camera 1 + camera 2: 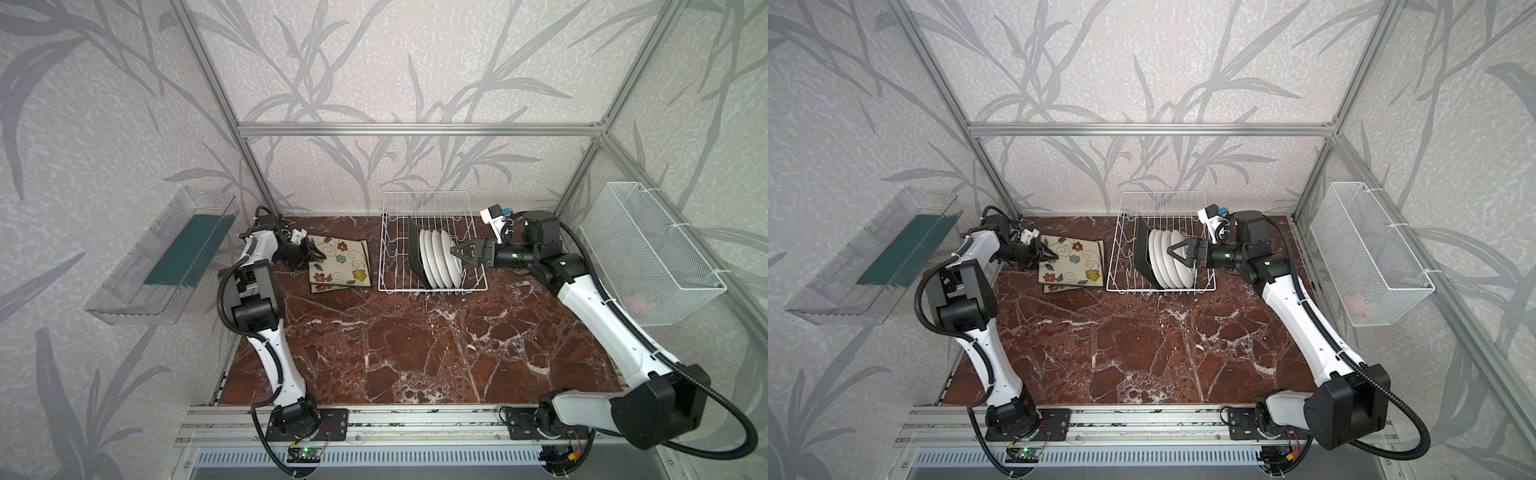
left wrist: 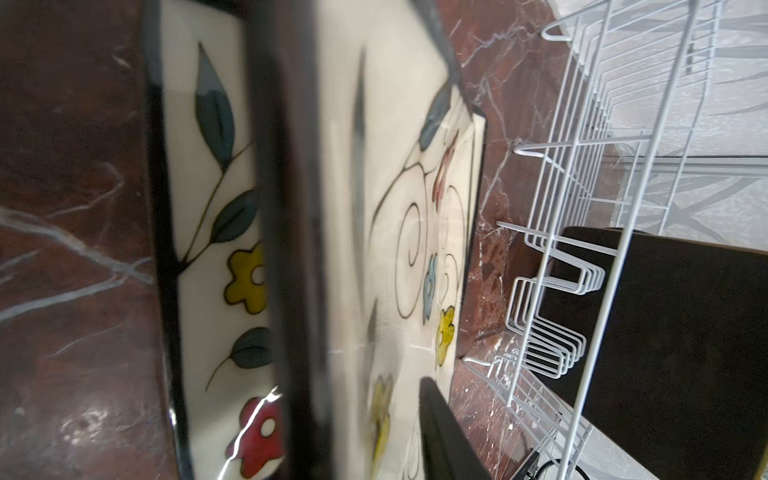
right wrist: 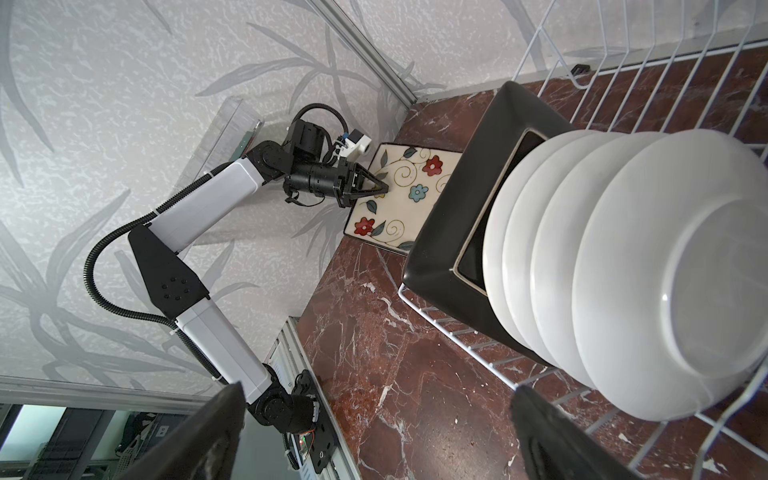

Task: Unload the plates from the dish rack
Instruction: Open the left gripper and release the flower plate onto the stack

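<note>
We see 4 round white plates on edge in the dish rack, with 1 black square plate upright just left of them. The right gripper hovers at the rack's right side, jaws wide, holding nothing (tips near the outermost white plate). Left of the rack, flowered square plates lie stacked. The left gripper is at the top one's outer edge, and we cannot tell whether it grips.

Robot lab cell: aluminium frame, wallpaper backdrop
</note>
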`<act>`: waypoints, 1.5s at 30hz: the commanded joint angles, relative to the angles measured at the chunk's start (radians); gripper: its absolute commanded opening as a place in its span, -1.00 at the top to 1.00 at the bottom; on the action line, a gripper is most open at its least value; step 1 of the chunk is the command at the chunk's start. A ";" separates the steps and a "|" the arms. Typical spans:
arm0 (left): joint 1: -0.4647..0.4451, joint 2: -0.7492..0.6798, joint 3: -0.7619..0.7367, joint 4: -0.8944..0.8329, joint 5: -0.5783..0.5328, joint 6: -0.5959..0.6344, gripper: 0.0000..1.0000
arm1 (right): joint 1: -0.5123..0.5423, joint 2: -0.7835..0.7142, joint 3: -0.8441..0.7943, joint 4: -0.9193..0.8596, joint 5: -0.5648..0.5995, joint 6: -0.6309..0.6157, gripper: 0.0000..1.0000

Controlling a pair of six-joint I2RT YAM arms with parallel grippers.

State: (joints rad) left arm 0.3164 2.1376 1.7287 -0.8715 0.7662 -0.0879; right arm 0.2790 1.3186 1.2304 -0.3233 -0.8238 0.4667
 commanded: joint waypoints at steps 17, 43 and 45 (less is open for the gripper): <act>0.003 0.063 0.107 -0.029 -0.066 -0.021 0.14 | 0.014 0.018 0.024 0.000 -0.013 -0.005 -0.98; 0.030 -0.027 0.056 0.081 -0.166 -0.139 -0.13 | 0.019 -0.004 0.006 0.001 0.004 -0.009 -0.98; 0.029 -0.057 0.042 0.099 -0.154 -0.148 -0.17 | 0.019 -0.009 0.002 -0.002 0.008 -0.013 -0.98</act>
State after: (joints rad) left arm 0.3416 2.1643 1.7840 -0.8070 0.5835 -0.2111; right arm 0.2913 1.3346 1.2396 -0.3264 -0.8192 0.4664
